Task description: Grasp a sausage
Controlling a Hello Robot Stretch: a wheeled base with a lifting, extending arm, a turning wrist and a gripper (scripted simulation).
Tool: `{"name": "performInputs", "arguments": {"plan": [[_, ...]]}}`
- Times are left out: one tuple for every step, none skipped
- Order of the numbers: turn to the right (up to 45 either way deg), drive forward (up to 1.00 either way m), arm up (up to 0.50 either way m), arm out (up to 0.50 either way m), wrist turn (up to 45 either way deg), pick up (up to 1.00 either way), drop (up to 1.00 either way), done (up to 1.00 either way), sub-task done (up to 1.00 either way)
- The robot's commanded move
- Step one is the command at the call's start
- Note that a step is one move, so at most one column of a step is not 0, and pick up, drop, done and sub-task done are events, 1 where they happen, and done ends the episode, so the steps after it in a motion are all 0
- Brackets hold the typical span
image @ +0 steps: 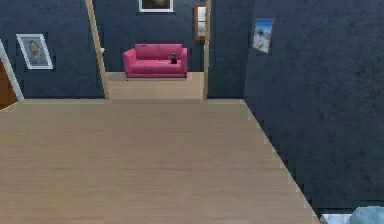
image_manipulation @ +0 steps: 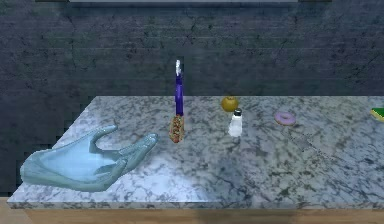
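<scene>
Dark blue walls (image: pixel 310 100) ring a wood floor. Over the speckled stone counter (image_manipulation: pixel 300 172), my pale blue hand-shaped claw (image_manipulation: pixel 85 160) fills the front left corner. A purple candle (image_manipulation: pixel 179 95) stands upright mid-counter. A small pink doughnut (image_manipulation: pixel 286 117) lies toward the back right edge; it is not the sausage. I cannot tell the claw's state.

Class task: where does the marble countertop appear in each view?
Forward view: marble countertop, probably the pale sliver in the bottom right corner.
Arm side view: it spans the lower half, bearing a purple candle.
Shared landmark: the dark blue wall behind it.
</scene>
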Motion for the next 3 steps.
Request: {"name": "performInputs", "arguments": {"plan": [[0.0,0.00,0.50,0.00,0.0,0.00,0.00,0.00,0.00],[0.0,0.00,0.38,0.00,0.0,0.00,0.00,0.00,0.00],[0.0,0.00,0.00,0.26,0.0,0.00,0.00,0.00,0.00]]}}
